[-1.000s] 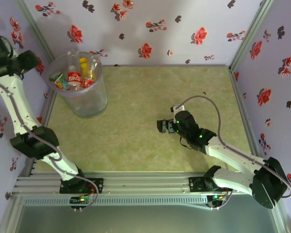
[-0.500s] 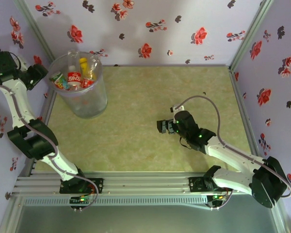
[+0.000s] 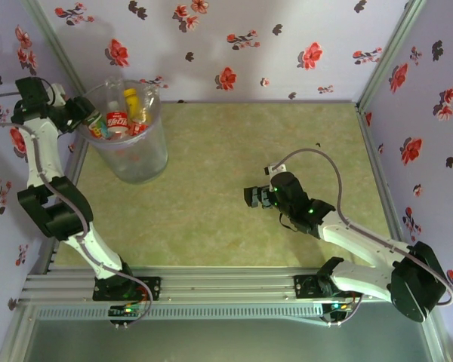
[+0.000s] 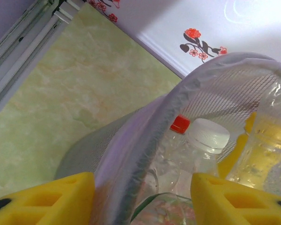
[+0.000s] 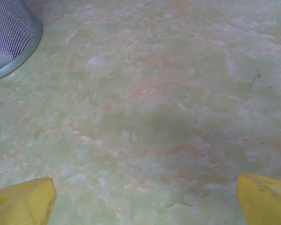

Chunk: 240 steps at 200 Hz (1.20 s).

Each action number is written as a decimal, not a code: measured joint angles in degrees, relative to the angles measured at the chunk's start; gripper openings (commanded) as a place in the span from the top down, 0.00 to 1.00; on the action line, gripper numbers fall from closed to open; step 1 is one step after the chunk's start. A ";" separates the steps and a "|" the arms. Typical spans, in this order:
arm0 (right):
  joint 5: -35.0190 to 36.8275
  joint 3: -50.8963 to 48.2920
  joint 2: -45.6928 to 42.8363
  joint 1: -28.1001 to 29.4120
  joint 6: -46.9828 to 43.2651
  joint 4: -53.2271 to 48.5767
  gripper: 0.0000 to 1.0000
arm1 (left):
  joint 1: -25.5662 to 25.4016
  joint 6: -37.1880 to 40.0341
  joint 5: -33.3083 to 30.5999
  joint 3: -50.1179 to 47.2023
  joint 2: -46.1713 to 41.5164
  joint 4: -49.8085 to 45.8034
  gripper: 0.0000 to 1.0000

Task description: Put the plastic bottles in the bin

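Several plastic bottles [image 4: 203,140] in the bin [image 4: 175,96], its rim inside the wide-spread, empty left pincer [image 4: 141,197].

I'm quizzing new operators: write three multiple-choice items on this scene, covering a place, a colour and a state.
1. Where is the left claw? A at the greyish mesh bin's rim; B at the far right; C at the near edge.
2. Cap colour beside the white-capped clear bottle? A blue; B red; C black.
3. The right claw is: A shut on a bottle; B shut on the rim; C open.
Answers: 1 A, its yellow fingers straddle the rim; 2 B, a red cap shows there; 3 C, wide gap, nothing held, above the greenish marbled table.
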 measured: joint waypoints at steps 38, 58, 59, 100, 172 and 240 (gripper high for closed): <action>0.00 0.00 -0.17 0.00 -0.02 -0.02 0.01 | -2.60 -0.46 -0.09 -1.31 0.07 3.67 0.45; 0.02 0.00 -0.48 0.00 -0.02 0.00 0.01 | -4.39 -1.07 -0.11 -1.99 0.07 5.88 0.46; 0.02 0.00 -0.48 0.00 -0.02 0.00 0.01 | -4.57 -1.11 -0.13 -2.01 0.07 5.99 0.46; 0.02 0.00 -0.50 0.00 -0.04 0.00 0.01 | -8.85 -2.16 -0.15 -2.97 0.15 8.63 0.47; 0.42 0.00 -0.50 0.00 -0.04 0.00 0.01 | -16.04 -4.42 -0.79 -3.50 1.14 12.44 0.48; 2.21 0.00 -1.97 0.00 -0.04 -0.37 0.01 | -27.91 -7.85 -0.79 -3.41 4.07 16.41 0.48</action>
